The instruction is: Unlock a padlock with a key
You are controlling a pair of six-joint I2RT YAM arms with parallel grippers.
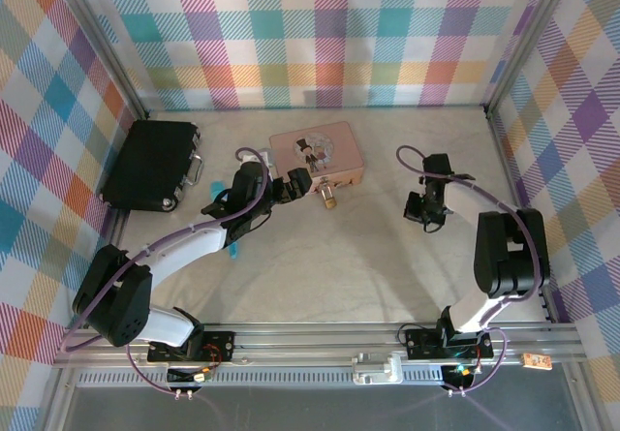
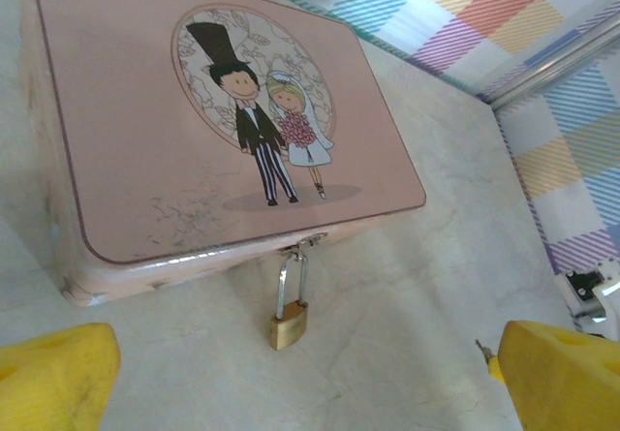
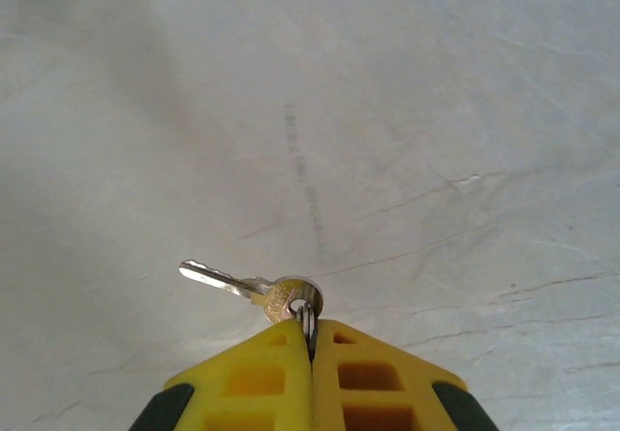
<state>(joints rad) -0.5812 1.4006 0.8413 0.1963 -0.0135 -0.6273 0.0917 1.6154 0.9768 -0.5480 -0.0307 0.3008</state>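
The key (image 3: pixel 242 284) was already picked up: my right gripper (image 3: pixel 312 354) had its yellow fingers pressed together on the key's ring, with the blade sticking out sideways above the bare table (image 1: pixel 368 266). That was the only part of the job I would call done. The padlock (image 2: pixel 289 324) hung from the hasp at the near edge of the pink tin box (image 2: pixel 194 111), its brass body resting on the table and its shackle apparently seated, though the loop was too small for me to be sure. In the top view the padlock (image 1: pixel 330 200) lay toward the far edge of the table, about midway across, and the right gripper (image 1: pixel 423 213) sat well apart from it, toward the right edge.

My left gripper (image 2: pixel 305 378) was spread wide and held nothing, its fingers either side of the padlock and just short of it. What remained, as I judged it, was steadying the lock, bringing the key across, seating it and turning it.

The tin's lid was down, so I saw nothing of its contents. The black case (image 1: pixel 150 165) near the far left corner was closed as well
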